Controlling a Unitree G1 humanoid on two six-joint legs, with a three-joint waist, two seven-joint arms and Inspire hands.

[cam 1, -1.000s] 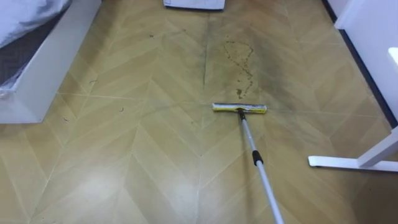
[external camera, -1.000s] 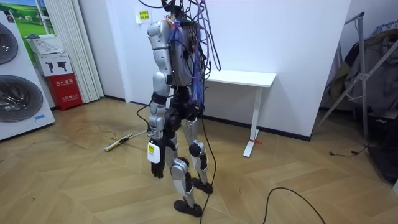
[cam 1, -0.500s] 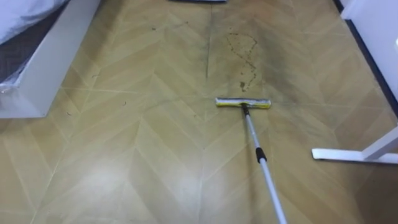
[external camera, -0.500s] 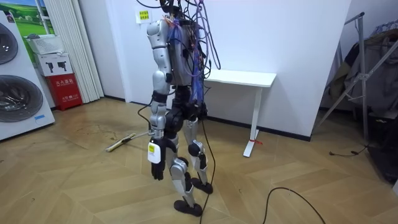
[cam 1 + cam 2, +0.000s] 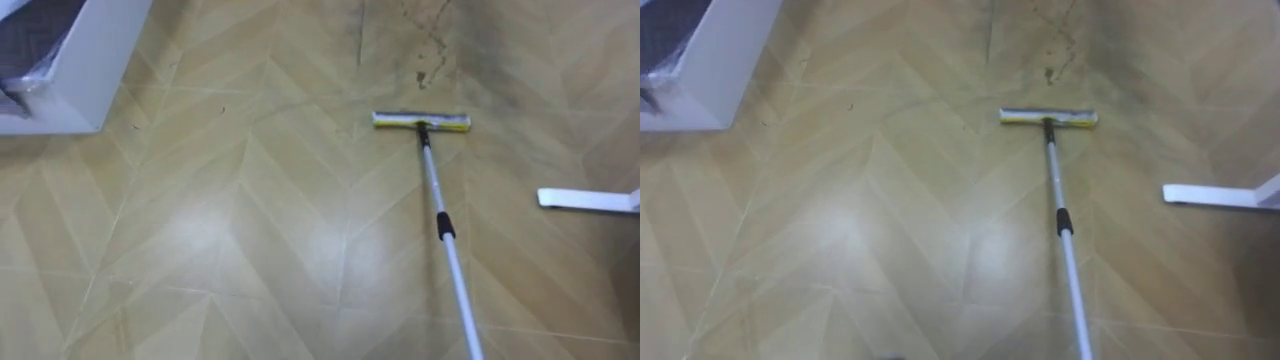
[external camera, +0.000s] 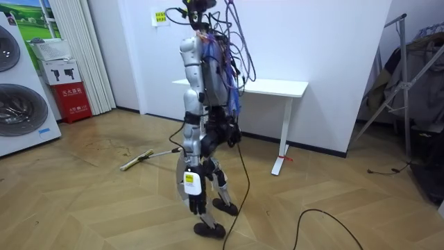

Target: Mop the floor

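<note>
White bed base [image 5: 85, 70]: boxy corner, 10 o'clock.
Floor [image 5: 230, 230]: glossy chevron wood; dark smudge [image 5: 440, 45] at 12.
Mop [image 5: 445, 228]: flat yellow-grey head on the floor at 1 o'clock; silver pole, black collar, slanting to 5.
Desk foot [image 5: 585, 200]: flat white bar, 3 o'clock.
Left robot hand [image 6: 196, 202]: hangs by thigh, fingers slack.

One mop [image 5: 445, 227]; one table [image 6: 270, 86]; one floor stain [image 5: 425, 70]
</note>
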